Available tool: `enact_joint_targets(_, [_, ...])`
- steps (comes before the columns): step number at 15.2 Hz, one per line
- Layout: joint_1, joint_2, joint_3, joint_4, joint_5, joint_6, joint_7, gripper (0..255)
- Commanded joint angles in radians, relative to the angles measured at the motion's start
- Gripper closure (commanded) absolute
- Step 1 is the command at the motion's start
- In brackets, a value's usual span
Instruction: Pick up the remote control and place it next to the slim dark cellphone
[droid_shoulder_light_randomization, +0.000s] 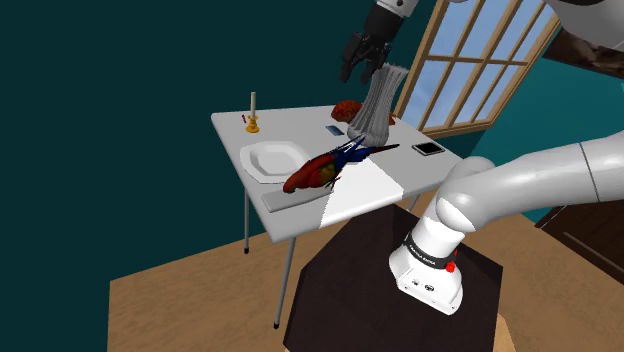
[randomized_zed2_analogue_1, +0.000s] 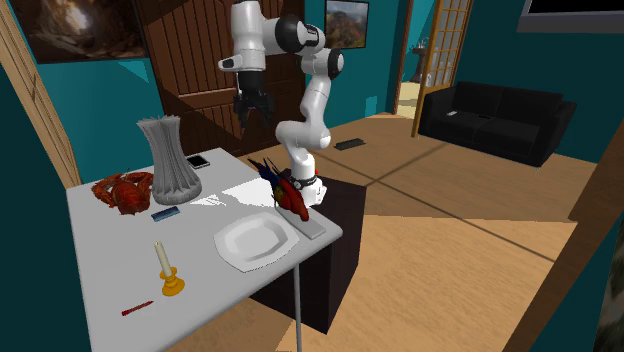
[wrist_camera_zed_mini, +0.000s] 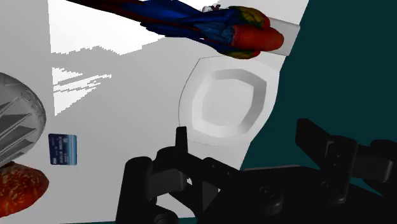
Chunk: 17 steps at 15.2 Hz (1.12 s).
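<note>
The remote control (droid_shoulder_light_randomization: 284, 201) is a flat grey slab at the table's near edge, partly under a red and blue parrot figure (droid_shoulder_light_randomization: 325, 168). It also shows as the remote control (randomized_zed2_analogue_1: 313, 228) and the remote control (wrist_camera_zed_mini: 287, 35) beside the parrot's red head. The slim dark cellphone (droid_shoulder_light_randomization: 428, 148) lies at the table's far corner, behind the vase; in the second exterior view the cellphone (randomized_zed2_analogue_1: 198, 161) sits by the door side. My gripper (droid_shoulder_light_randomization: 362, 62) hangs high above the table, open and holding nothing; gripper (randomized_zed2_analogue_1: 250, 105), gripper (wrist_camera_zed_mini: 245, 137).
A white plate (droid_shoulder_light_randomization: 272, 160) lies beside the parrot. A tall ribbed vase (droid_shoulder_light_randomization: 378, 100), a red crab (droid_shoulder_light_randomization: 347, 110), a small blue card (droid_shoulder_light_randomization: 334, 130), a candle on a yellow holder (droid_shoulder_light_randomization: 253, 115) and a red pen (randomized_zed2_analogue_1: 137, 308) also stand on the table (droid_shoulder_light_randomization: 360, 190).
</note>
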Motion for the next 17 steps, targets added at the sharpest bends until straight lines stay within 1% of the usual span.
enact_joint_targets(1, [0.000, 0.000, 0.000, 0.000, 0.000, 0.000, 0.000, 0])
enact_joint_targets(10, [0.137, 0.173, 0.061, -0.084, -0.002, 0.191, -0.218, 0])
enact_joint_targets(17, [0.233, 0.319, 0.117, -0.135, -0.015, 0.336, -0.377, 0])
